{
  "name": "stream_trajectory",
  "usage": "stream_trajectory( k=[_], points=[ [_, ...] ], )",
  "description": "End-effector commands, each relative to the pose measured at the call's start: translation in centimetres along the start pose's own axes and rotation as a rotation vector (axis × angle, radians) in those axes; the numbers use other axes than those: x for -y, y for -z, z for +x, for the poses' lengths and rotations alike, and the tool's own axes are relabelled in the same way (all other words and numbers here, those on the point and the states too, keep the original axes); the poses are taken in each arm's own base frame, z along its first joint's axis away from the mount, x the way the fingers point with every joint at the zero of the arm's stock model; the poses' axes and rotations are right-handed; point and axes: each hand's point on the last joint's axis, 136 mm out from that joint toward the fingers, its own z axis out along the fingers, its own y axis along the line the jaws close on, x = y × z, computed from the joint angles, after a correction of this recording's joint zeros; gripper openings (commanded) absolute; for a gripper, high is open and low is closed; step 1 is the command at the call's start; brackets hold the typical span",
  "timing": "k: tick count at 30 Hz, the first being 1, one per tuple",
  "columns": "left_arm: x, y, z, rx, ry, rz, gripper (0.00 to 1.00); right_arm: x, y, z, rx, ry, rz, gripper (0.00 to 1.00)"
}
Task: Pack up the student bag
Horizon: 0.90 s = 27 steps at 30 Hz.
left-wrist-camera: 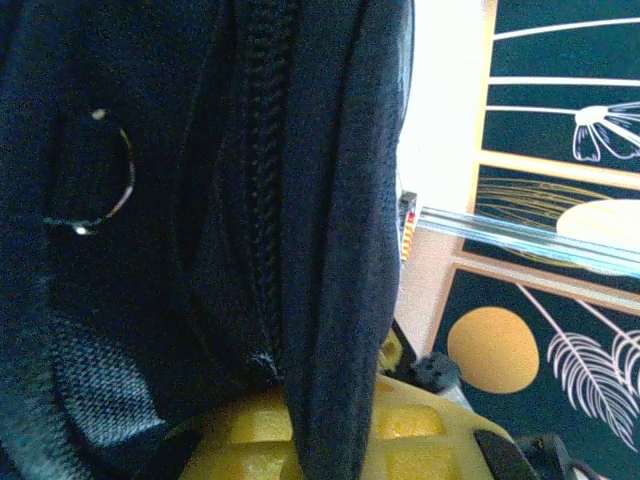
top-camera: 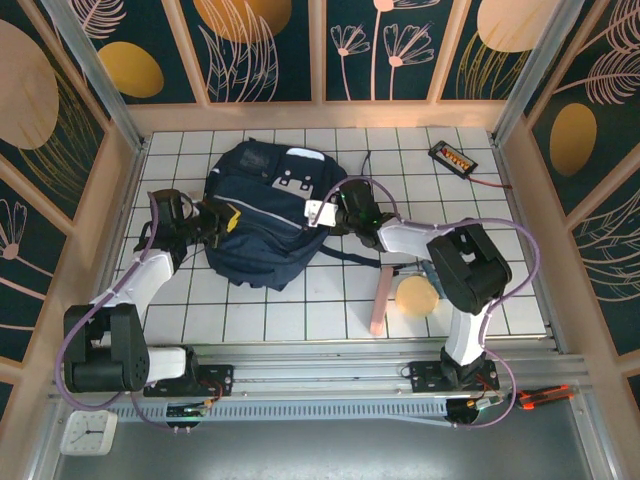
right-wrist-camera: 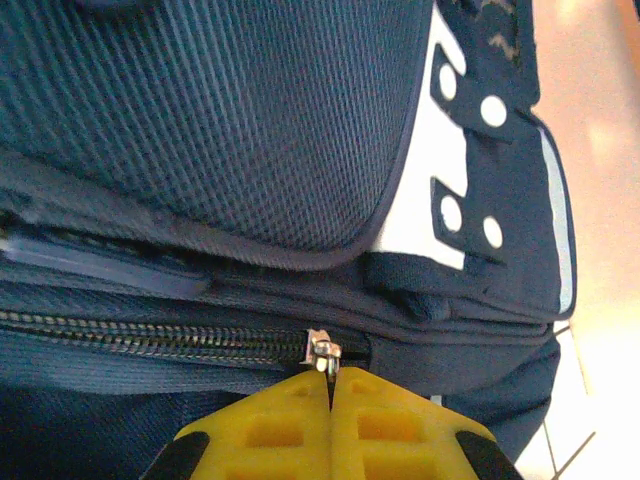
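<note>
The student bag point(top-camera: 262, 215) lies flat on the white tiled table, dark navy with white patches. My left gripper point(top-camera: 226, 222) sits at its left side. In the left wrist view this gripper point(left-wrist-camera: 335, 425) is shut, a fold of the bag's navy fabric point(left-wrist-camera: 340, 280) pinched between its yellow fingers beside a zipper track point(left-wrist-camera: 262, 180). My right gripper point(top-camera: 337, 212) is at the bag's right side. Seen from the right wrist, it point(right-wrist-camera: 330, 385) is shut on the metal zipper pull point(right-wrist-camera: 325, 352) at the end of a closed zipper point(right-wrist-camera: 150, 335).
A pink flat item point(top-camera: 380, 298) and a round tan object point(top-camera: 416, 296) lie right of the bag, by the right arm. A black device with orange buttons point(top-camera: 452, 157) rests at the back right. Wooden-framed walls enclose the table.
</note>
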Motion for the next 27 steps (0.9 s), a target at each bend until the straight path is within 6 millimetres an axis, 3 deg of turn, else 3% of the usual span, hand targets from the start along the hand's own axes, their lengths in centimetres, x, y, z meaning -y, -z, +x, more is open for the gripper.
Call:
stream_trajectory(
  k=[1,9,13,14,16,17,19,21,24,27],
  points=[
    [2.8,0.6,-2.0,0.116,-0.07,0.078,0.0,-2.4,2.8,-5.7,0.152,-0.023,-0.119,0.0],
    [2.8,0.9,-2.8,0.17,-0.063,0.093,0.0,-7.2,6.5,-8.0,0.178,-0.083,-0.298,0.0],
    [2.6,0.8,-2.9,0.179,-0.053,0.105,0.0,-9.0,6.8,-9.4,0.186,-0.125,-0.364,0.0],
    [2.4,0.7,-2.8,0.175,-0.05,0.104,0.0,-8.6,6.9,-9.5,0.189,-0.176,-0.376,0.01],
    [2.2,0.6,-2.7,0.168,-0.048,0.103,0.0,-6.5,7.2,-9.7,0.206,-0.333,-0.396,0.28],
    [2.0,0.6,-2.5,0.16,-0.047,0.104,0.0,-4.6,7.3,-9.3,0.215,-0.462,-0.405,0.43],
    [1.7,0.4,-2.1,0.138,-0.049,0.108,0.0,-1.1,7.9,-8.4,0.259,-0.685,-0.473,0.6],
    [1.2,0.3,-1.4,0.102,-0.058,0.1,0.0,1.9,7.9,-7.3,0.289,-0.83,-0.499,0.64],
    [0.4,0.5,-0.5,0.064,-0.094,0.062,0.0,4.5,6.7,-5.5,0.267,-0.888,-0.447,0.64],
    [-0.3,0.6,0.0,0.042,-0.102,0.045,0.0,4.8,5.2,-3.7,0.248,-0.862,-0.469,0.64]
  ],
)
